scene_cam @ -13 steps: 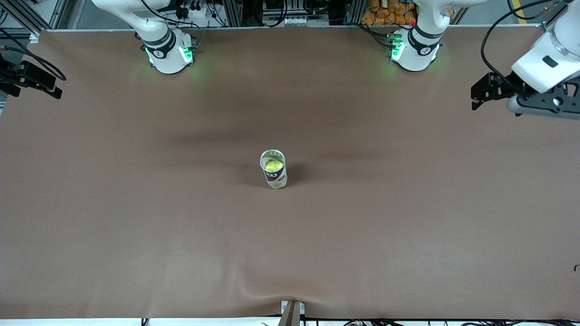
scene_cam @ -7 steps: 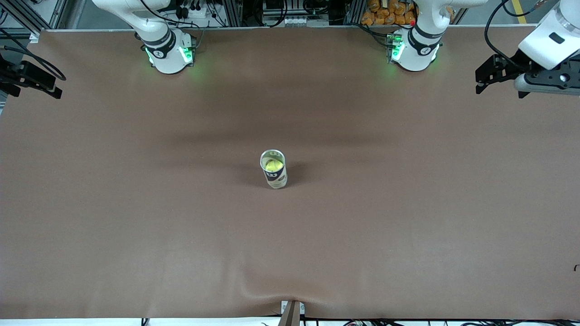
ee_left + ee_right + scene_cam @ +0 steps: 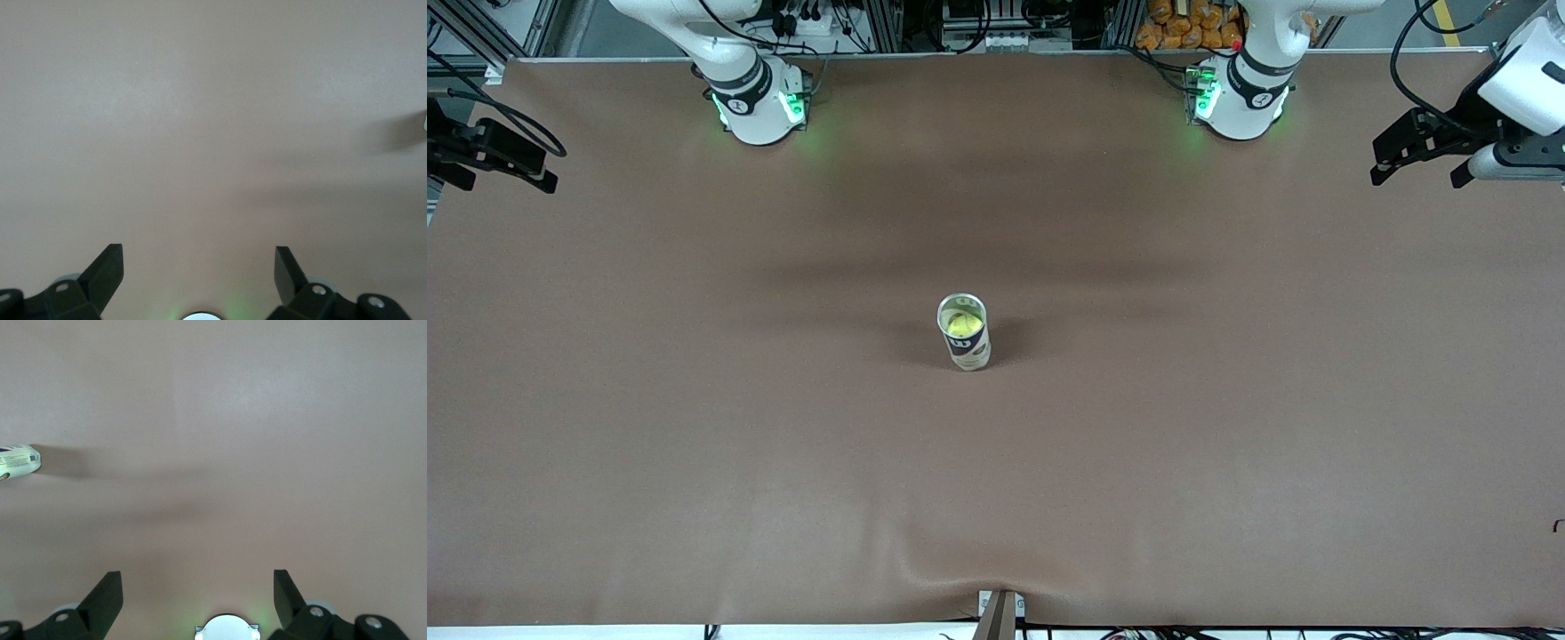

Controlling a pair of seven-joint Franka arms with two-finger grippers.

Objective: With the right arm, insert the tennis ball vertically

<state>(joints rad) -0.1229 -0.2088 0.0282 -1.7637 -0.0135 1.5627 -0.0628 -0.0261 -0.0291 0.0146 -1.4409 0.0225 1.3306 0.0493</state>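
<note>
Brown worktop (image 3: 694, 400), upright can (image 3: 965, 342) at its centre, tennis ball (image 3: 962, 325) inside at the open top, right hand (image 3: 198, 593) empty, fingers spread, at nine o'clock edge, left hand (image 3: 199, 270) likewise spread, at two o'clock edge.

Robotics lab, alu framing (image 3: 889, 22), cables (image 3: 800, 18)

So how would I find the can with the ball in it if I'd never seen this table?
Look at the big brown table and go to its middle, about halfway between the two white robot bases and the front camera's edge. There a small can stands upright with its top open. A yellow tennis ball sits inside it, and nothing else stands on the table.
</note>
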